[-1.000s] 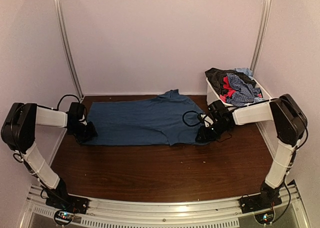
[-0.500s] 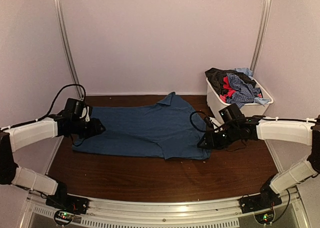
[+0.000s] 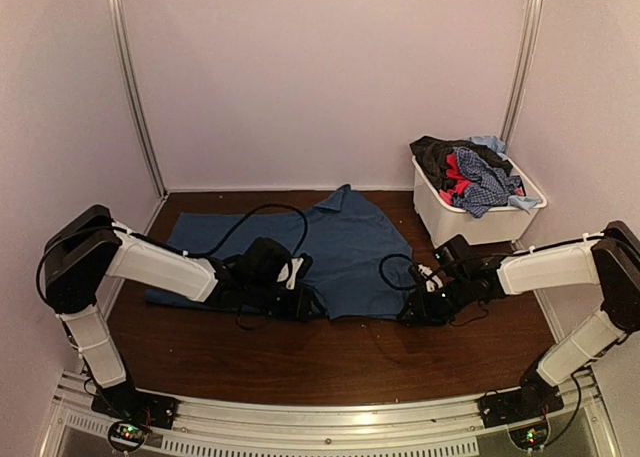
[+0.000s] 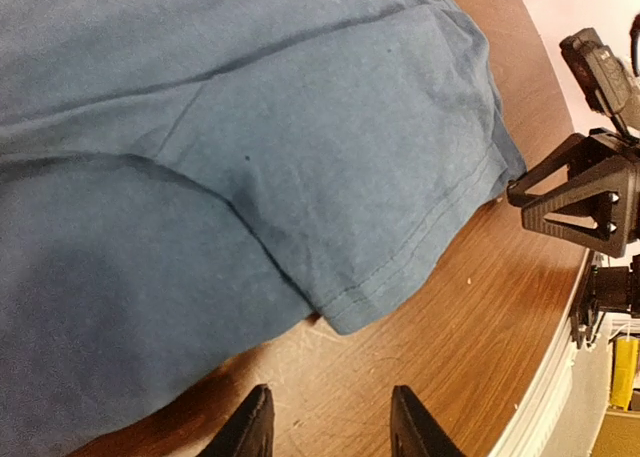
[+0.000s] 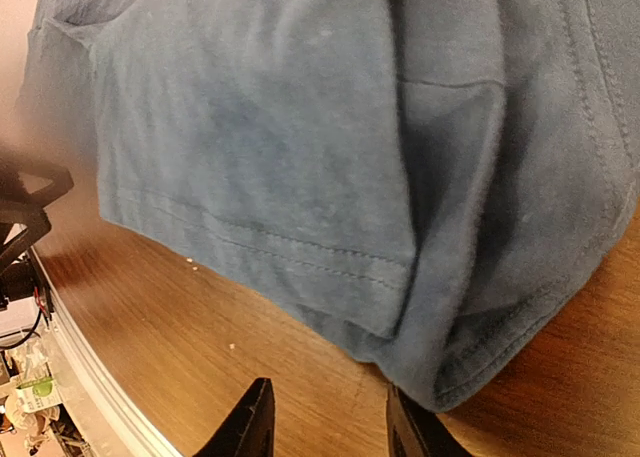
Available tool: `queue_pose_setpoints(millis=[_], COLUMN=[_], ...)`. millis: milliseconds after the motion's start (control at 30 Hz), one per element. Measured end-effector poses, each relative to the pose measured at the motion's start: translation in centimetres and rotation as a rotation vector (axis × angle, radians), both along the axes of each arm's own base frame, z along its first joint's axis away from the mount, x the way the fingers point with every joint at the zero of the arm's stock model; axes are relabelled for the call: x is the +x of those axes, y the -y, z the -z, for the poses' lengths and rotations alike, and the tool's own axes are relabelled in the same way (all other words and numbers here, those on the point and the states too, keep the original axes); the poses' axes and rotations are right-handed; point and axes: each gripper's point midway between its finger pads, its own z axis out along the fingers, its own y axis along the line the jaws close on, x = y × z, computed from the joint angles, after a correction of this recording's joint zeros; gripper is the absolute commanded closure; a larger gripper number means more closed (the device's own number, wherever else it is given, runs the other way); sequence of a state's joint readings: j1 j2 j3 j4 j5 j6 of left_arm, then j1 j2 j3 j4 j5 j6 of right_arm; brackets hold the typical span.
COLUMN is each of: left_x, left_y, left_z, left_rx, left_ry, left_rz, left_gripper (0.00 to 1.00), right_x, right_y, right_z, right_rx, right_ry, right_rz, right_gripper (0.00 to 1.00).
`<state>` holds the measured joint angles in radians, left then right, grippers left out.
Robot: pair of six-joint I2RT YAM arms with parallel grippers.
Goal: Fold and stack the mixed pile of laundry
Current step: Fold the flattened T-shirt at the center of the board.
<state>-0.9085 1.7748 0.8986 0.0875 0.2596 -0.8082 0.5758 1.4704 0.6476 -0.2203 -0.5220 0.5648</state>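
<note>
Dark-blue shirt (image 3: pixel 345 242) first: the left jaws stand apart and empty over bare desk (image 3: pixel 330 357) just off its near hem. The right jaws gape likewise at its near corner, gripping nothing. It lies mostly spread, no fold finished. Beyond its far corner, the remaining laundry pile (image 3: pixel 470 172) waits heaped in the white bin (image 3: pixel 432 209); nothing stacked.

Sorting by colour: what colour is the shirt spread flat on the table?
The shirt is plain dark blue, clearest in the left wrist view.
</note>
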Motion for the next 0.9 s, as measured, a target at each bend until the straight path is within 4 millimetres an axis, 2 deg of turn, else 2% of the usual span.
queue_pose_setpoints(millis=[100, 333, 400, 533, 700, 800, 900], left_x=[-0.2, 0.2, 0.1, 0.0, 0.0, 0.1, 0.1], left_y=[1.0, 2.7, 2.9, 3.4, 3.5, 3.7, 3.7], left_z=[0.5, 1.5, 1.9, 2.2, 2.2, 2.2, 2.3], left_rx=[-0.024, -0.074, -0.081, -0.100, -0.109, -0.111, -0.112], left_ry=[-0.023, -0.064, -0.080, -0.096, -0.107, -0.109, -0.112], left_rz=[0.003, 0.008, 0.012, 0.014, 0.010, 0.009, 0.007], left_gripper=[0.59, 0.58, 0.59, 0.61, 0.64, 0.65, 0.65], right_x=[0.0, 0.3, 0.2, 0.2, 1.6, 1.9, 1.9], right_y=[0.6, 1.0, 1.2, 1.3, 0.5, 0.3, 0.3], right_z=[1.0, 0.9, 0.6, -1.2, -3.5, -3.5, -2.4], right_rx=[-0.007, -0.004, -0.007, 0.007, 0.040, 0.045, 0.028], right_ry=[-0.016, -0.010, -0.008, 0.029, 0.084, 0.086, 0.058], right_rz=[0.017, 0.036, 0.038, 0.036, 0.032, 0.031, 0.032], right_gripper=[0.63, 0.63, 0.62, 0.61, 0.64, 0.64, 0.65])
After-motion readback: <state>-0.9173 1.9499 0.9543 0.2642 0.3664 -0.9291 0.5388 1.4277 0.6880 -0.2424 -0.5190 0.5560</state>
